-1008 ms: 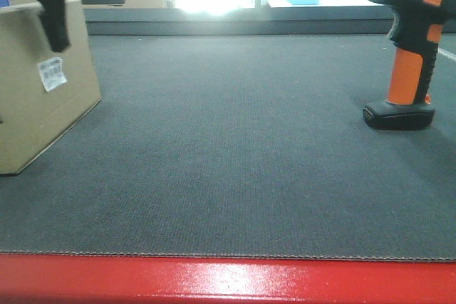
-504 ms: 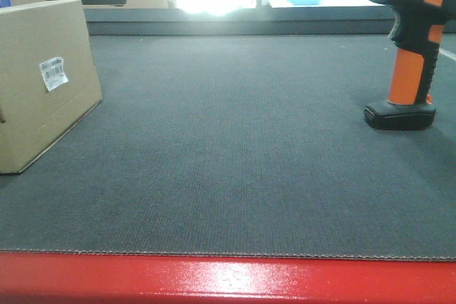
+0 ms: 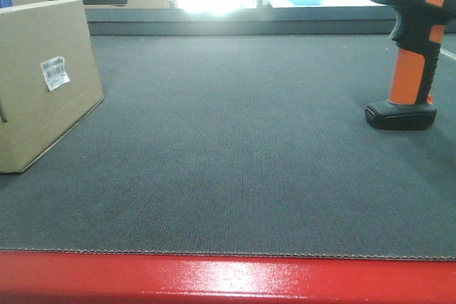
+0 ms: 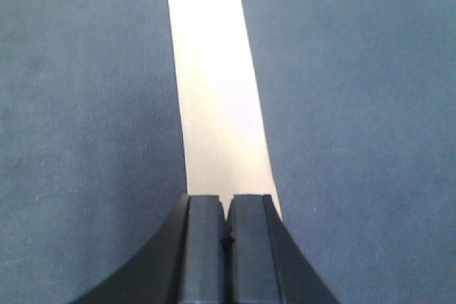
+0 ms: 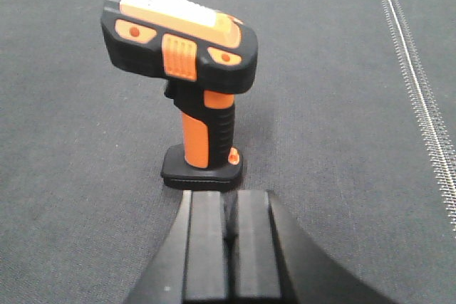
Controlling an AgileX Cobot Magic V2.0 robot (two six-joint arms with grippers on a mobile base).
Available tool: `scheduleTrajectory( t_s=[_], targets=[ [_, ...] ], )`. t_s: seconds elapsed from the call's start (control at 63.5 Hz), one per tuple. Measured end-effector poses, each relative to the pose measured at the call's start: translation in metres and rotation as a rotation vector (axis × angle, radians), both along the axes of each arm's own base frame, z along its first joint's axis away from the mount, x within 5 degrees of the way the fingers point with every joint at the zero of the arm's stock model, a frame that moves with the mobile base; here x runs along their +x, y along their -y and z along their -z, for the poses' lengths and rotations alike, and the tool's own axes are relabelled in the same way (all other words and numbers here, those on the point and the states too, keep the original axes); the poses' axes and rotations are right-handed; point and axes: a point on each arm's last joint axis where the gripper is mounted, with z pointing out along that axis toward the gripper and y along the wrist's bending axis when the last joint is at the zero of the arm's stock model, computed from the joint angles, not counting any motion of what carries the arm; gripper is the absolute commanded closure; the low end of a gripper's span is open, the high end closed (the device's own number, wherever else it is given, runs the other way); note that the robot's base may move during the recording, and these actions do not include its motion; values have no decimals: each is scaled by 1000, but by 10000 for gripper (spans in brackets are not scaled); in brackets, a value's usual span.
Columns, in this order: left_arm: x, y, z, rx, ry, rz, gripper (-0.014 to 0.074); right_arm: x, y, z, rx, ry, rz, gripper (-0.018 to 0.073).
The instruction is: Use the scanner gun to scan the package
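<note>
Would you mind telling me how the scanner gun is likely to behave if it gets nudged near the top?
The scanner gun will probably tip easily: it stands upright on a small black base with a bulky head overhanging it. It looks rigid, so it should not flex. The ribbed orange handle likely offers decent grip.

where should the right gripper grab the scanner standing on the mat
Probably the orange handle of the scanner. It stands upright on its black base, so the handle is free all round. Come in level from the right gripper side, jaws across the narrow handle, below the overhanging head.
</note>
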Motion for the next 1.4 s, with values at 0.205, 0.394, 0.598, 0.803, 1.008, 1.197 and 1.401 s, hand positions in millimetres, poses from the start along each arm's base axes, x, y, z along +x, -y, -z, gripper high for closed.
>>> scheduleTrajectory(
  t_s=[0.205, 0.394, 0.598, 0.803, 1.008, 1.197, 1.401],
  targets=[
    [-53, -6, 28, -39, 229, 16, 707, -12, 1, 6, 25, 93, 25, 712],
    [-101, -11, 62, -77, 427, 29, 707, -20, 1, 8, 38, 150, 38, 712],
    [-136, -15, 92, -91, 540, 35, 707, -20, 1, 7, 43, 160, 41, 712],
    [-150, -17, 95, -99, 601, 36, 707, -20, 1, 7, 43, 160, 41, 712],
    [-152, -17, 93, -101, 618, 36, 707, -20, 1, 7, 42, 161, 41, 712],
    [-152, -17, 93, -101, 624, 36, 707, -20, 1, 7, 42, 161, 41, 712],
    [-152, -17, 93, -101, 624, 36, 707, -20, 1, 7, 42, 161, 41, 712]
  ],
)
